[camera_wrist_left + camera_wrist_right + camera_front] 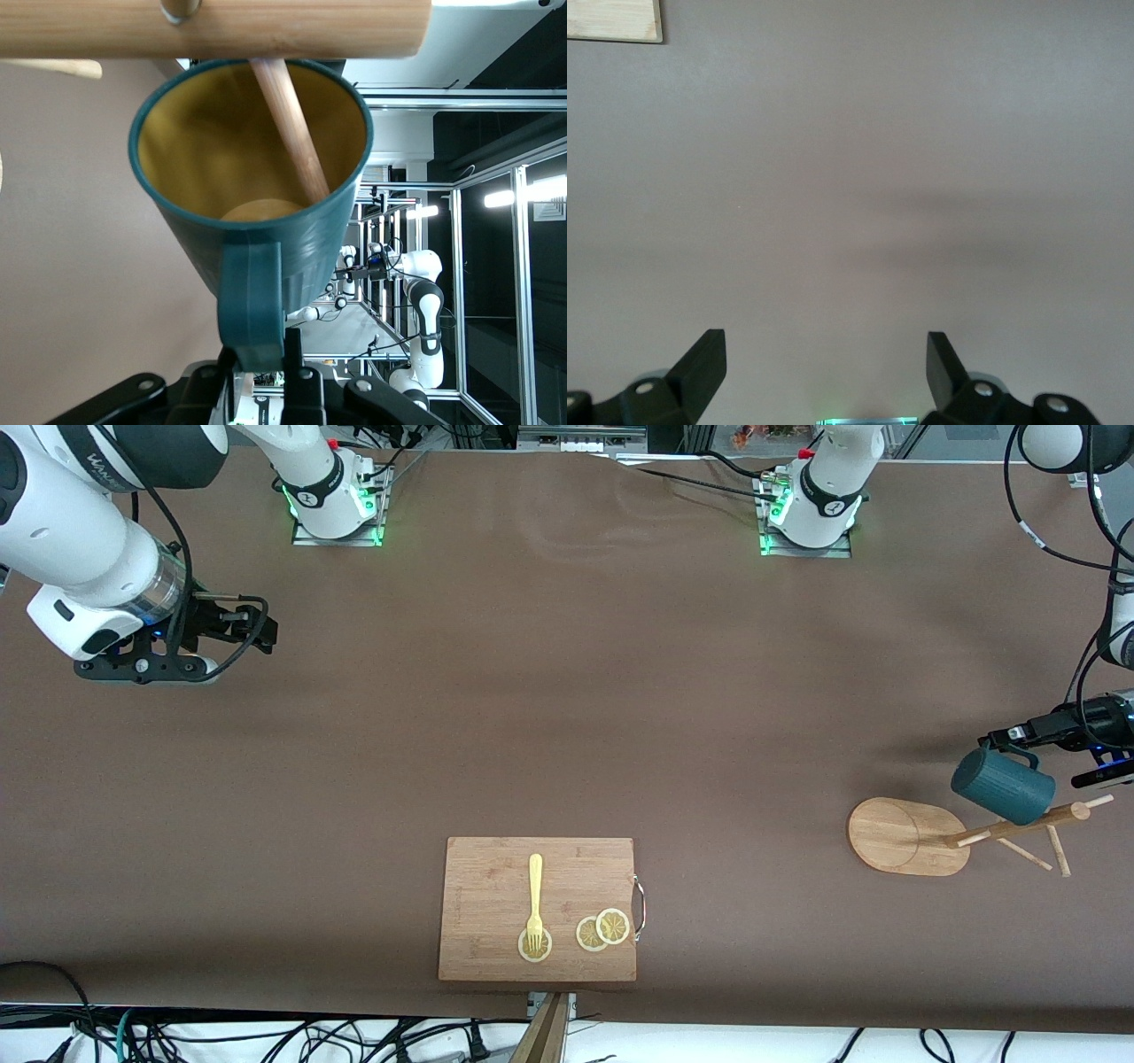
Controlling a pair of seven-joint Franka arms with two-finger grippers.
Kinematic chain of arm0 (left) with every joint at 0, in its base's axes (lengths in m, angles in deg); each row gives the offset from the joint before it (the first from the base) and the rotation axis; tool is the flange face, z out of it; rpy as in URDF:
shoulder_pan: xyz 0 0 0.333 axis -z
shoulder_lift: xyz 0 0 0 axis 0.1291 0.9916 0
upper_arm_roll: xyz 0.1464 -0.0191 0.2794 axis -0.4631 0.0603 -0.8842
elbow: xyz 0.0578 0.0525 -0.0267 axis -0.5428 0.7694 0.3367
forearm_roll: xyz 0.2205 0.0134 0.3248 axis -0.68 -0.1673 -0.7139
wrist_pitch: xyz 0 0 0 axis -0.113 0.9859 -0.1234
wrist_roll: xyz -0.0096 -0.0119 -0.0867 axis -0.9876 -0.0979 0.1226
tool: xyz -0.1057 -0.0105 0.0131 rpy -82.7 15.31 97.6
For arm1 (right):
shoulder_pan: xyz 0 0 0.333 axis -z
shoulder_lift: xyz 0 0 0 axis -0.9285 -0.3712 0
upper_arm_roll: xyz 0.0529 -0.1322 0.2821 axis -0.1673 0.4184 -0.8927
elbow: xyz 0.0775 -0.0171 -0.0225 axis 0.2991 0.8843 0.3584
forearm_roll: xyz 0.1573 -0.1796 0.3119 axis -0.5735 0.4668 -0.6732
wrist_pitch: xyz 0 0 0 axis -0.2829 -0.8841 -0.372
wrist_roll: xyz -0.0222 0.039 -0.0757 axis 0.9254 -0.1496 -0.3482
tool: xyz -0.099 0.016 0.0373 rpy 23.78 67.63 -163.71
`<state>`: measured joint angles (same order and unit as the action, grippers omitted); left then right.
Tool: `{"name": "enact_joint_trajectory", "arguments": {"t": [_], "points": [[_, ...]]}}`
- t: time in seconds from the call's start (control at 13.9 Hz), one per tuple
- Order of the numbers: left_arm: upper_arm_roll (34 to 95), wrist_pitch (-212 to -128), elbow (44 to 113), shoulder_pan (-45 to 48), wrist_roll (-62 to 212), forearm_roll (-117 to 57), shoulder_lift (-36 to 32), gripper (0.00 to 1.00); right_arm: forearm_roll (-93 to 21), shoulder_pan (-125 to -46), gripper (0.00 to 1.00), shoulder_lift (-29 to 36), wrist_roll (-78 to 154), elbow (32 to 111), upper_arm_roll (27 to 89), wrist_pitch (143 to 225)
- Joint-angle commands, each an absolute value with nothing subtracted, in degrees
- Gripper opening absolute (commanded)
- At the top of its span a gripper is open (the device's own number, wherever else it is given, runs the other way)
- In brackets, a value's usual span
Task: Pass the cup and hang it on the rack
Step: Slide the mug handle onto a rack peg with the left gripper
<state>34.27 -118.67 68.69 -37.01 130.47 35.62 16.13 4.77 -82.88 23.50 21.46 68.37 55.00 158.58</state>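
The dark teal cup [1004,784] hangs in the air over the rack [908,837], a light wooden mug tree at the left arm's end of the table. My left gripper [1011,741] is shut on the cup's handle [252,301]. In the left wrist view the cup's yellowish mouth [204,150] faces the rack's post [213,27], and one thin peg [288,124] reaches into the cup. My right gripper [255,625] waits open over bare table at the right arm's end, with nothing between its fingers [704,354].
A rectangular wooden cutting board [496,868] with a metal handle lies near the front edge at mid-table. It carries a yellow fork [535,899] and three lemon slices [603,930]. Other rack pegs [1059,850] stick out below the cup.
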Motion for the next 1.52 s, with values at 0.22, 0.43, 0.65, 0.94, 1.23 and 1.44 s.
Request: {"name": "enact_joint_trajectory", "arguments": {"t": [0.22,0.43,0.65,0.94,1.23,1.44], "points": [[34.54,-117.44,66.68,-37.30,131.19,37.66,19.44,0.43,5.78,-83.33,1.00,24.14,20.59,68.87,54.98,158.88],[34.54,-116.47,66.68,-37.82,131.02,38.89,20.49,0.37,6.49,-83.59,1.00,24.14,20.50,68.87,54.98,158.79],[34.54,-115.68,66.77,-37.91,130.67,39.68,20.76,0.35,6.49,-83.59,1.00,24.14,20.50,68.87,54.98,158.79],[34.54,-115.50,66.77,-37.91,130.58,39.69,20.76,0.35,6.49,-83.59,1.00,24.14,20.50,68.87,54.98,158.79],[34.54,-114.02,66.85,-37.91,130.40,41.00,20.85,0.26,6.49,-83.59,1.00,24.14,20.50,68.87,54.98,158.79],[34.54,-113.13,67.12,-37.83,129.44,41.35,20.76,0.04,6.49,-83.59,1.00,24.14,20.50,68.87,54.98,158.88]]}}
